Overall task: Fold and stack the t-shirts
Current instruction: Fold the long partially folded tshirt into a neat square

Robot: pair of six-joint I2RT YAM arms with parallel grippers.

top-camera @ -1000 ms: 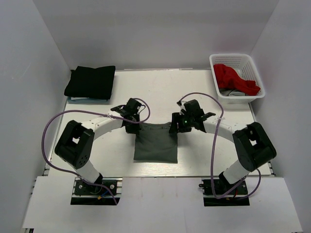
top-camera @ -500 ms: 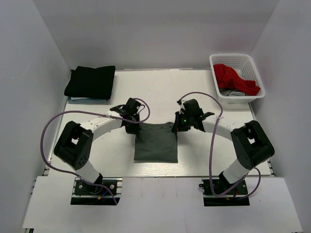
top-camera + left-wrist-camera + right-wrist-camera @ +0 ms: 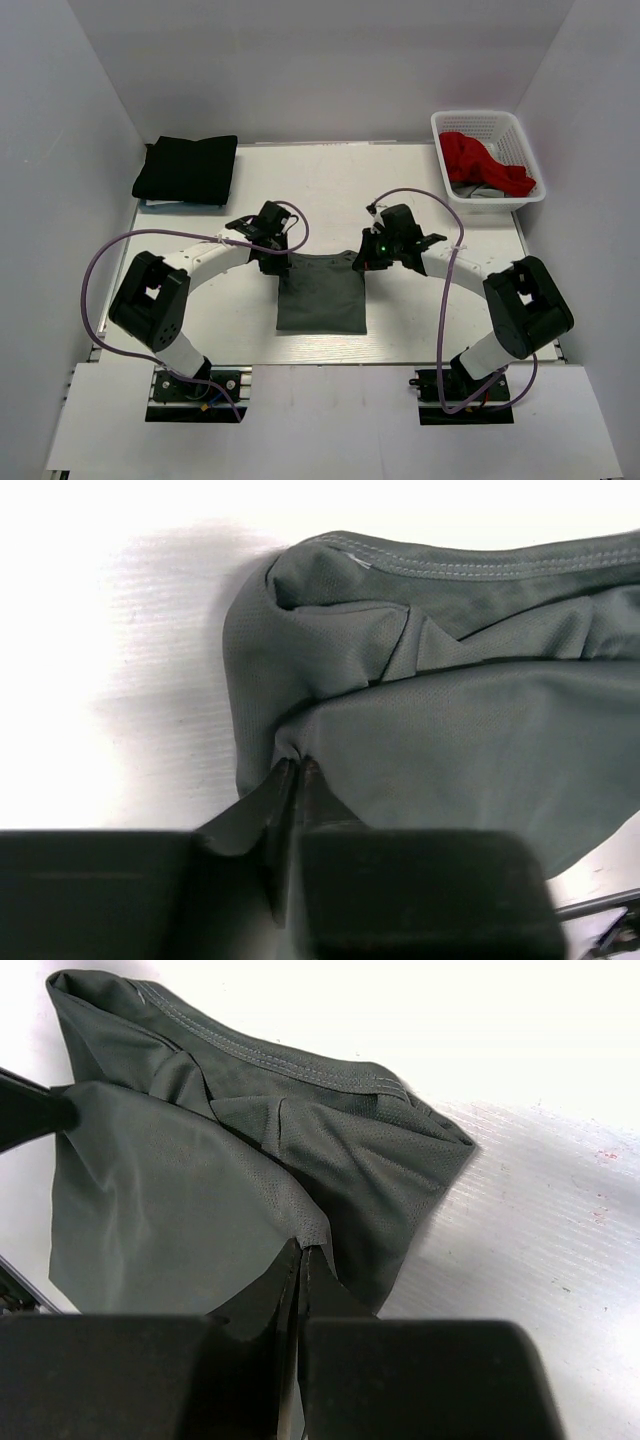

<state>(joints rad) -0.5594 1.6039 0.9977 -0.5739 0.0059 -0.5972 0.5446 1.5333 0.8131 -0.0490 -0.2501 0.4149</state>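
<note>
left gripper: fingers nearly together, clamping a puckered fold of the dark grey t-shirt at its far left corner
right gripper: clenched tight - the tips pinch the shirt's top layer at the far right corner
dark grey t-shirt, place: on the white table, midway between the two arms, its near edge toward their bases
dark grey t-shirt, look: folded to a rough rectangle - the stitched collar seam runs along the far edge, and the cloth creases and bunches where the fingers grip it
black t-shirt: folded, at the far left corner of the table
red t-shirt: crumpled in the white mesh basket at the far right, over some grey cloth
</note>
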